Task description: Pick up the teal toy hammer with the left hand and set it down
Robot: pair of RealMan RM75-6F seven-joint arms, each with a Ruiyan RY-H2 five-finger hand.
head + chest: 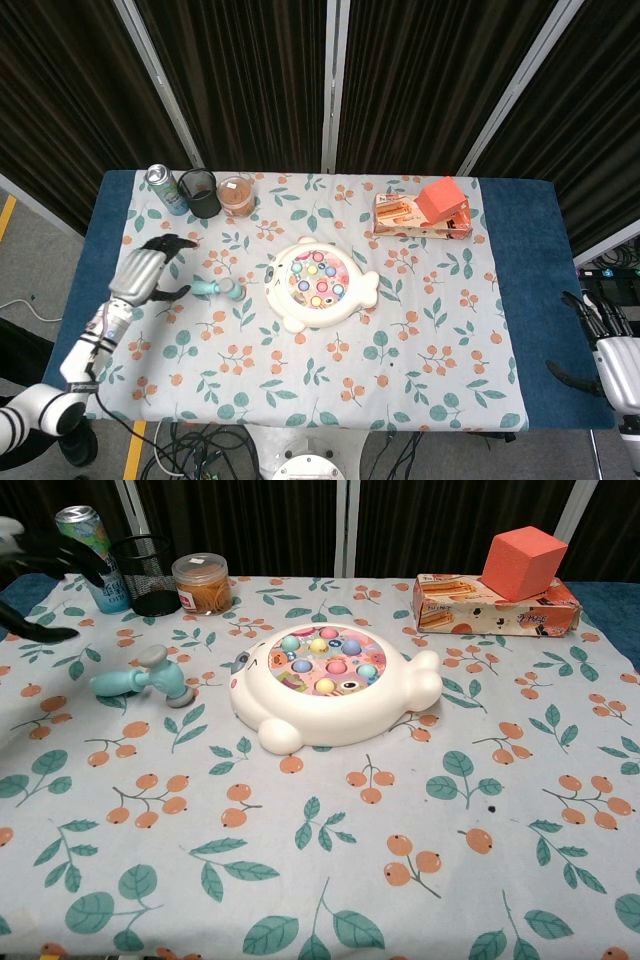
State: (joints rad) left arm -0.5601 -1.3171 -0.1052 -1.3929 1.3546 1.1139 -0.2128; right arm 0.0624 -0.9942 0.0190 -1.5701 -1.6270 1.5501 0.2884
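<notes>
One hammer down, and the left hand clear of it

Both hands are empty from where I stand. The teal toy hammer (216, 289) lies flat on the flowered tablecloth (420, 330), just left of the white seal-shaped whack-a-mole toy (320, 284) and not touching it. Its long axis runs roughly across the table: the handle end points toward the robot's left edge, and the head, with its grey striking face, sits at the end nearer the toy.

The left hand (145, 272) hangs to the left of the handle end, near it but with a visible gap of cloth between them. Its dark fingers (172, 243) are spread apart and nothing is in them. In the chest view only a sliver of that hand shows at the upper left corner, well apart from the hammer (143, 677).

The right hand (612, 352) waits off the far right edge of the table, fingers apart and holding nothing, much farther from the hammer than the left.

Judging by how things lie, the hammer is set down and the task looks essentially done. Any further reach would have to travel rightward along the handle's line, and the left hand is plainly the one placed for it
</notes>
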